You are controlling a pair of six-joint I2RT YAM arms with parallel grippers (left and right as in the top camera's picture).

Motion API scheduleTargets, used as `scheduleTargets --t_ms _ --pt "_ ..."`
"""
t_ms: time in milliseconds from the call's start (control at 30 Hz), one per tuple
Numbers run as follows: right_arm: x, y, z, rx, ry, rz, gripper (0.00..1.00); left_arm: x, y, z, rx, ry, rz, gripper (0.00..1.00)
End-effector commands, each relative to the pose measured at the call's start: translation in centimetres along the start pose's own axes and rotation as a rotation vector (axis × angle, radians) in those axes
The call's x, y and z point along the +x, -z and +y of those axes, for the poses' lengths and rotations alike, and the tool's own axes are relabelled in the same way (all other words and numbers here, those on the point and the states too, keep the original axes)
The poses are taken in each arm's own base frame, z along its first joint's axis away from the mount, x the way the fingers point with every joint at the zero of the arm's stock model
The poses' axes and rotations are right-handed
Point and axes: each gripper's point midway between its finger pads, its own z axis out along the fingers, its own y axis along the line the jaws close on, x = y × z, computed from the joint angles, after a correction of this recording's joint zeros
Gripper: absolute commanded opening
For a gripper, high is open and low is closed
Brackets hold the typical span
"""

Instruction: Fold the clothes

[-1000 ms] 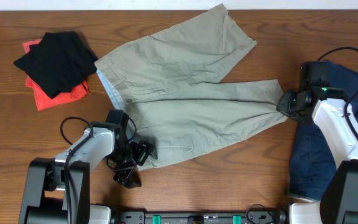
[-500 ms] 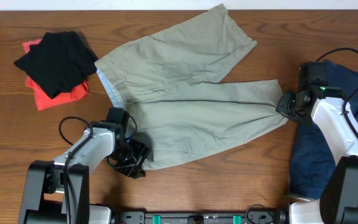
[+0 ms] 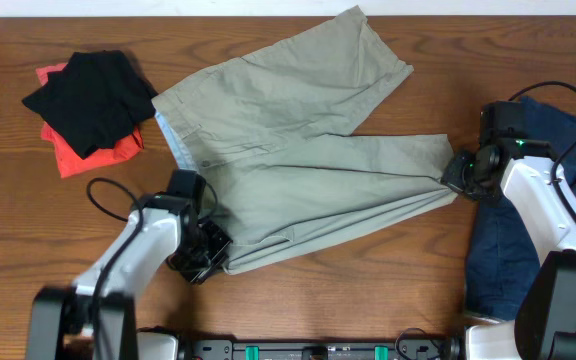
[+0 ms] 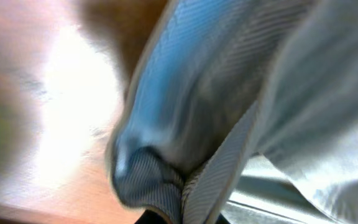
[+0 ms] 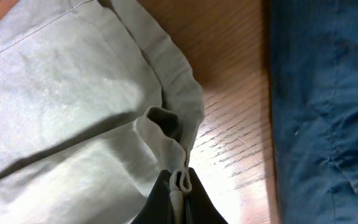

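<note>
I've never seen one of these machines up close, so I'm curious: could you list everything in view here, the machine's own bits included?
shorts: one, light khaki, spread across the middle of the table
black garment: one, black, far left, lying on the red one
red garment: one, orange-red, far left, under the black one with its edges showing
denim garment: one, navy blue, right side, partly under the right arm
table: one, brown wood, beneath everything
left claw: one, black, pinching the shorts' near left edge
right claw: one, black, pinching the shorts' leg end on the right
</note>
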Motion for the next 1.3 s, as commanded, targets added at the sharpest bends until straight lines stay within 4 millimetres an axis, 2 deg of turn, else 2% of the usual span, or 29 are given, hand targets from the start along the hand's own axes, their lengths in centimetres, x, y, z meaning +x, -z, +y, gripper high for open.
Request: scheduleTargets --t_ms 0,167,367,633,700,767,867,967,1100,1267 --pt "-1.6 1.0 -2.0 0.063 -0.014 -0.063 0.01 -1.3 3.0 1.4 -0.054 -0.178 -0.157 0.06" --pt "-2.6 4.5 -1.6 -0.008 -0.008 -0.118 0.01 0.5 8.2 0.8 0.03 -0.28 -0.24 0.06" --pt "-3.2 10.8 -1.6 -0.079 -0.002 -0.253 0.01 3.5 13.1 0.0 0.199 -0.333 -0.309 0.06" --pt "-3.2 19.2 -4.5 -0.113 -0.048 -0.473 0.01 8.2 16.9 -0.5 0.417 -0.408 -0.296 0.06" --pt "-3.3 21.1 -4.8 -0.124 -0.013 -0.531 0.01 8.6 17.3 -0.3 0.432 -0.415 -0.309 0.06" --pt "-3.4 22.2 -4.7 -0.126 0.018 -0.563 0.01 8.6 17.6 -0.3 0.445 -0.418 -0.326 0.06" --pt "-4.0 22.4 -4.1 -0.139 0.056 -0.575 0.01 7.5 18.1 -0.7 0.444 -0.405 -0.389 0.06" --pt "-5.2 21.5 -2.4 -0.193 0.12 -0.56 0.01 5.4 18.9 -1.0 0.434 -0.335 -0.48 0.06" --pt "-7.0 19.3 0.6 -0.262 0.222 -0.531 0.01 2.6 19.7 -1.5 0.407 -0.232 -0.584 0.06" --pt "-9.7 15.4 4.1 -0.288 0.289 -0.511 0.01 0.2 18.6 -1.9 0.337 -0.113 -0.577 0.06"
